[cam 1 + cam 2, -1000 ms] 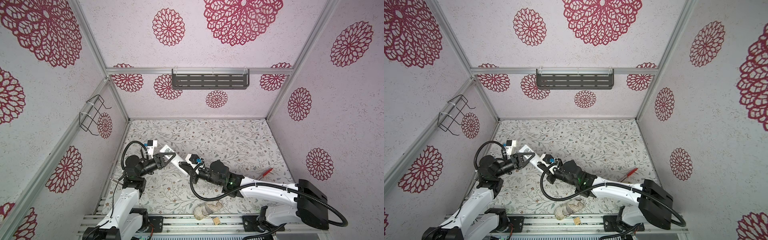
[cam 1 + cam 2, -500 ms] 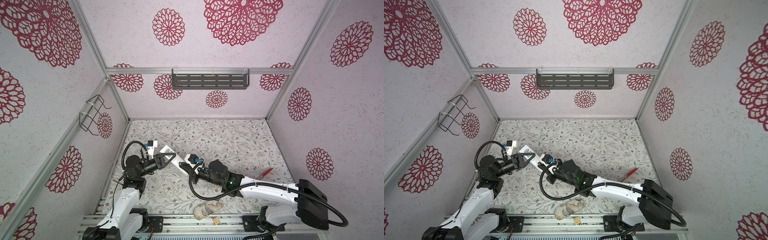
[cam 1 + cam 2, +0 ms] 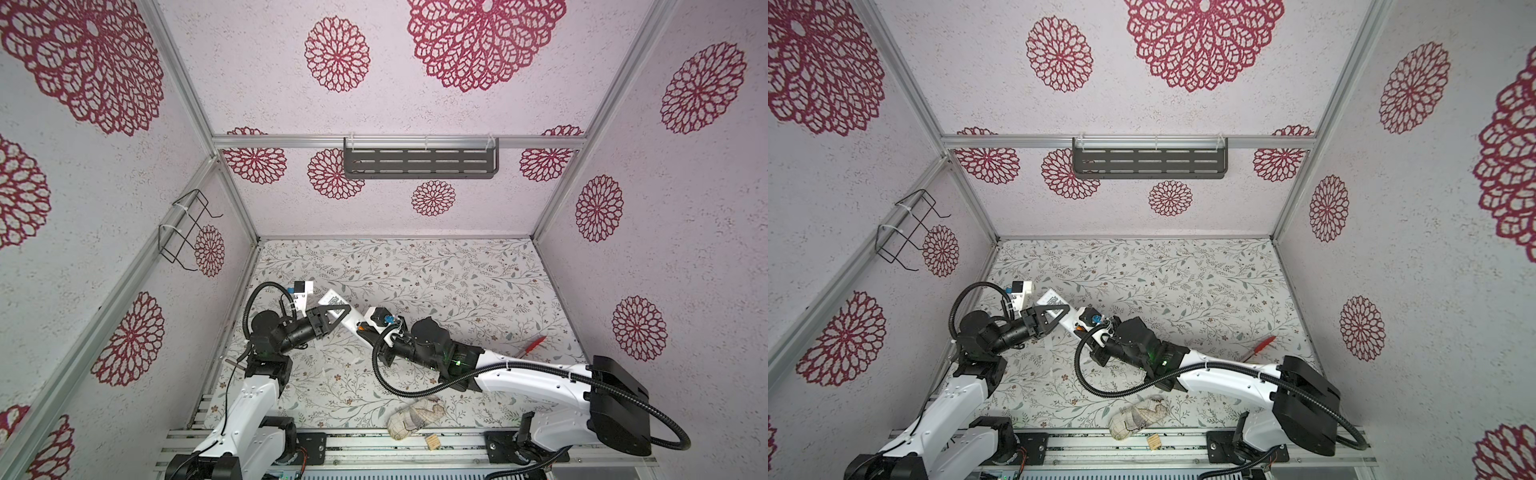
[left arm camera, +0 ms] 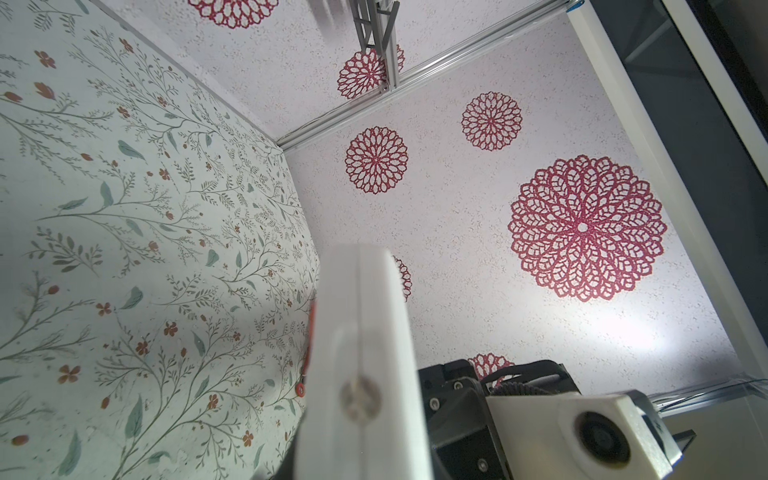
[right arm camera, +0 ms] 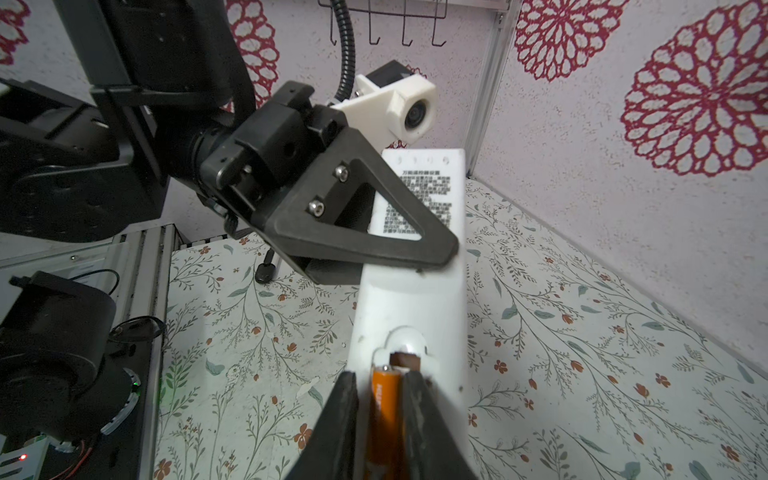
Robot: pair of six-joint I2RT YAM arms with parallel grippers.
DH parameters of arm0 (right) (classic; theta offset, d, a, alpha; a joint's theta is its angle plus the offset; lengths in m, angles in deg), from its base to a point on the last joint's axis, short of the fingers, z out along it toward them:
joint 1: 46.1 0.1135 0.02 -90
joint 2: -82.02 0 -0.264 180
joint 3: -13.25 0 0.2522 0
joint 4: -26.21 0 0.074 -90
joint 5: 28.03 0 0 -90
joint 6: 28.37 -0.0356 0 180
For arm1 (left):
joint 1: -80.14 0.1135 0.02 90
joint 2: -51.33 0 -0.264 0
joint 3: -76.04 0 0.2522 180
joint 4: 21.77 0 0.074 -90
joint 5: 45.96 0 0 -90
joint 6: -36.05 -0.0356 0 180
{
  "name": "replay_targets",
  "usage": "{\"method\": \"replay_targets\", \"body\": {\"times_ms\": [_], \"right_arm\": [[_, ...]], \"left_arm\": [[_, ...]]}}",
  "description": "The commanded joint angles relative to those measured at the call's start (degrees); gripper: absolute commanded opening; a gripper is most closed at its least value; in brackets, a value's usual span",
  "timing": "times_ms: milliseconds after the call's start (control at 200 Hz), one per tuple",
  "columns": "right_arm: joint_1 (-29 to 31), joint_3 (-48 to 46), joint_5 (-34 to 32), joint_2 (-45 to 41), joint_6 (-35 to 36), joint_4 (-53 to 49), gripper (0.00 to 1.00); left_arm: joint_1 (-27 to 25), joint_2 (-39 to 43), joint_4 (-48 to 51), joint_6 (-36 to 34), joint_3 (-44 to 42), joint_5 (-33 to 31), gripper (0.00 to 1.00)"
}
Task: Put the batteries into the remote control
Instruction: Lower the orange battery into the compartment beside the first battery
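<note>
My left gripper (image 3: 340,311) is shut on the remote control (image 3: 332,300), a white bar held off the table with its printed back up. In the right wrist view its black fingers (image 5: 353,249) clamp the remote (image 5: 415,299) across the middle. An orange battery (image 5: 384,399) lies in the open compartment at the near end, its tip at the brown contact. My right gripper (image 5: 381,411) straddles it with the jaws slightly apart; a thin gap shows on one side. In the left wrist view only the remote's blurred edge (image 4: 365,353) shows.
A red tool (image 3: 534,344) lies at the table's right side. A beige cloth bundle (image 3: 415,415) and a small wooden block (image 3: 432,441) sit at the front edge. A dark shelf (image 3: 419,160) hangs on the rear wall, a wire rack (image 3: 187,232) on the left wall.
The right gripper's jaws have eased apart a little round the battery. The right arm has shifted slightly left and down; the left arm and the remote stay where they were.
</note>
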Motion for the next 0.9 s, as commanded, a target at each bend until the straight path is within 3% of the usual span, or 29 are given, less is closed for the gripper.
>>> {"method": "replay_targets", "body": {"times_ms": [0,315,891], "right_arm": [[-0.52,0.63,-2.86,0.37,0.71,-4.44,0.25],[-0.7,3.03,-1.33,1.01,1.85,-4.06,0.27],[-1.64,5.97,2.98,-1.73,-0.78,-5.85,0.43]], "left_arm": [[-0.16,0.78,-3.12,1.11,0.65,1.98,0.0],[-0.16,0.43,-1.31,0.26,1.0,1.76,0.0],[0.28,0.69,9.63,-6.36,2.25,-1.51,0.0]]}}
